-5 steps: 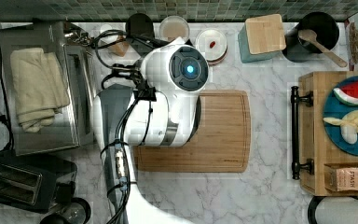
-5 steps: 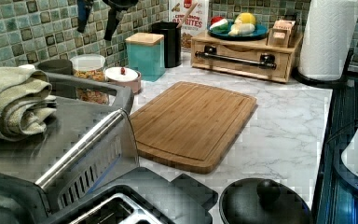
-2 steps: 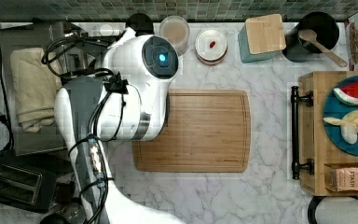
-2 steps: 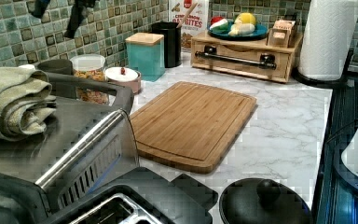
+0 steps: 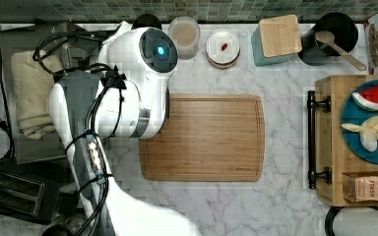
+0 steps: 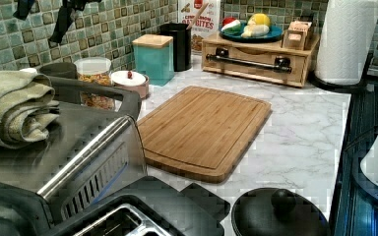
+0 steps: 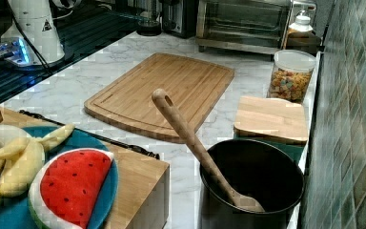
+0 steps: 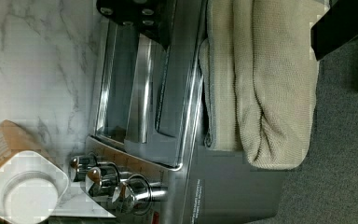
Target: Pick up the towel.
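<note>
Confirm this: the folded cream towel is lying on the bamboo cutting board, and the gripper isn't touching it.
Not quite. The towel lies on top of the toaster oven, not on the cutting board, as the top view shows. The rest holds: the gripper is apart from it.

Cream towel (image 8: 261, 84), silver toaster oven (image 8: 168, 116), white grey-veined marble counter (image 5: 285, 206), green-tiled wall (image 6: 123, 24).

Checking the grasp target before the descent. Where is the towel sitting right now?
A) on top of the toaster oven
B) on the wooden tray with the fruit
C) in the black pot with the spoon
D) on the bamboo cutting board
A: the folded cream towel lies on the roof of the silver toaster oven, which the left view and wrist view confirm.
</note>
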Action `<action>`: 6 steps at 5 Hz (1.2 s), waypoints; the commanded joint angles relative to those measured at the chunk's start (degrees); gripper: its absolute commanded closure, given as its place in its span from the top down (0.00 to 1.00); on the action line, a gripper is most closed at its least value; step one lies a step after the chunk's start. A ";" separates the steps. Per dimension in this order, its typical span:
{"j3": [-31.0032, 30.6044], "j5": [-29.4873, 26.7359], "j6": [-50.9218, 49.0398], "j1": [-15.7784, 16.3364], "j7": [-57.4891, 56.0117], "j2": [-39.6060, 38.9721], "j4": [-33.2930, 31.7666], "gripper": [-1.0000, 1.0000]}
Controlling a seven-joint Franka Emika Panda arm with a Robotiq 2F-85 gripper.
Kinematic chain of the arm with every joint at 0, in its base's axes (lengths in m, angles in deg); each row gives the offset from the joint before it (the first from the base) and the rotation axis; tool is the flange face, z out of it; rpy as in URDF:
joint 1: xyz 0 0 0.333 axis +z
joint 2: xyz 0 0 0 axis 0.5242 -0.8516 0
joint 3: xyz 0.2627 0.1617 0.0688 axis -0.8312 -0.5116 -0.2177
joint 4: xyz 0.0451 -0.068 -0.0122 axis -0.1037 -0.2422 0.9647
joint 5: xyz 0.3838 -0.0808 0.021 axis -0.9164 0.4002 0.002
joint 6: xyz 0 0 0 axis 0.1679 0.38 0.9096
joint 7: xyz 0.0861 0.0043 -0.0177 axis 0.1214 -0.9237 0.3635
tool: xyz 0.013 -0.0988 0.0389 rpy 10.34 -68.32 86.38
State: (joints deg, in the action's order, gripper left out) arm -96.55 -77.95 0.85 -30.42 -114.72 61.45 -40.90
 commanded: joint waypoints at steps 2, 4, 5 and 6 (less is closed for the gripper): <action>-5.64 4.78 -1.07 8.03 3.48 -7.61 15.56 1.00; -5.26 3.31 1.67 9.12 2.77 -7.14 14.03 1.00; -5.28 4.25 3.60 10.17 2.08 -7.10 13.18 1.00; -4.09 10.95 3.08 12.72 5.59 -9.33 13.88 1.00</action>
State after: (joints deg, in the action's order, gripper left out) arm -101.30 -70.23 4.79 -19.02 -114.27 50.73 -33.73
